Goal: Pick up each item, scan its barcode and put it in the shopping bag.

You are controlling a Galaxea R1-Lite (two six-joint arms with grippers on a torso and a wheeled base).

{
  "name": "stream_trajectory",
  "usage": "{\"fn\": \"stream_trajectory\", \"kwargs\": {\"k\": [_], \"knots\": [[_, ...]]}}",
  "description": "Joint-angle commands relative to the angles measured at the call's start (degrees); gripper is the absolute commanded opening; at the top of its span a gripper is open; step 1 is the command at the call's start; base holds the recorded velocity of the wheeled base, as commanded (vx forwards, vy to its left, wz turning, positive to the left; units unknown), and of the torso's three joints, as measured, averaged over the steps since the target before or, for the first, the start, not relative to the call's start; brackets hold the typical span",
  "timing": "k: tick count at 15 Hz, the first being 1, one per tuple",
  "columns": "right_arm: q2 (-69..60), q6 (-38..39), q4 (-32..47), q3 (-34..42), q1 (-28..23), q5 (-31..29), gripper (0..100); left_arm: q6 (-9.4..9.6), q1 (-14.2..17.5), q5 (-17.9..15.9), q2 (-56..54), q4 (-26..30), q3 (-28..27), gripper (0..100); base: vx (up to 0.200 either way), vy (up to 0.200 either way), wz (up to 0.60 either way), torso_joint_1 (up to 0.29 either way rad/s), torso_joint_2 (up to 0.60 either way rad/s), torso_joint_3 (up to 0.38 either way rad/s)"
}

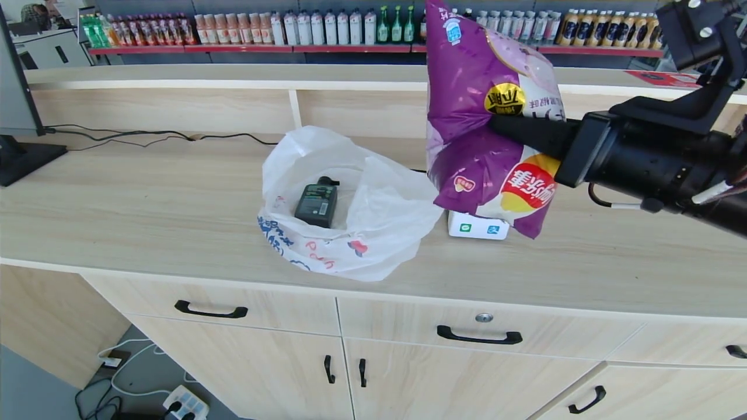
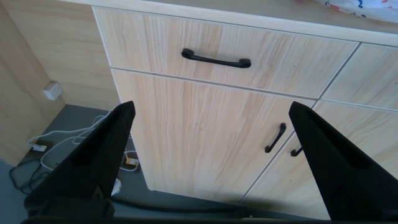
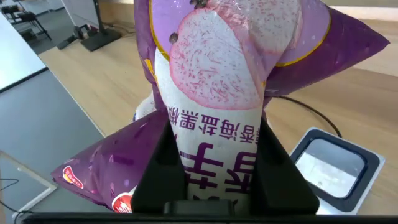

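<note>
My right gripper (image 1: 502, 125) is shut on a purple snack bag (image 1: 478, 87), holding it upside down in the air above the counter's right half. In the right wrist view the snack bag (image 3: 217, 81) is pinched between my two black fingers (image 3: 158, 168). Right under it stands a small white barcode scanner (image 1: 477, 226), its glass-topped box (image 3: 329, 165) also seen from the wrist. The white plastic shopping bag (image 1: 379, 204) lies open on the counter to the left, with a dark green item (image 1: 317, 203) inside. My left gripper (image 2: 211, 155) hangs open below the counter, facing the cabinet doors.
A wooden counter (image 1: 117, 198) carries a monitor stand (image 1: 23, 157) and cables at the far left. A raised wooden ledge (image 1: 233, 76) runs behind it, with shelves of bottles (image 1: 327, 26) beyond. Drawers and doors (image 2: 217, 124) sit below.
</note>
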Motion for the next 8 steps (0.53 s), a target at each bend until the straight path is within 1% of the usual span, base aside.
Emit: {"fn": "stream_trajectory", "kwargs": {"k": [1, 3, 6, 8], "knots": [[-5.12, 0.05, -0.10, 4.32, 0.93, 0.37, 0, -0.01, 0.02, 0.09, 0.00, 0.00, 0.00, 100, 0.000, 0.000, 0.00, 0.000, 0.00, 0.000], [-5.73, 0.14, -0.10, 4.58, 0.84, 0.02, 0, -0.01, -0.06, 0.00, 0.00, 0.00, 0.00, 100, 0.000, 0.000, 0.00, 0.000, 0.00, 0.000], [-5.73, 1.20, -0.10, 3.96, 0.84, 0.28, 0, -0.01, 0.02, 0.00, 0.00, 0.00, 0.00, 100, 0.000, 0.000, 0.60, 0.007, 0.00, 0.002], [-5.65, 1.20, -0.01, 1.50, 0.84, 0.37, 0, -0.01, -0.06, 0.00, 0.00, 0.00, 0.00, 100, 0.000, 0.000, 0.60, 0.005, 0.00, 0.000]]}}
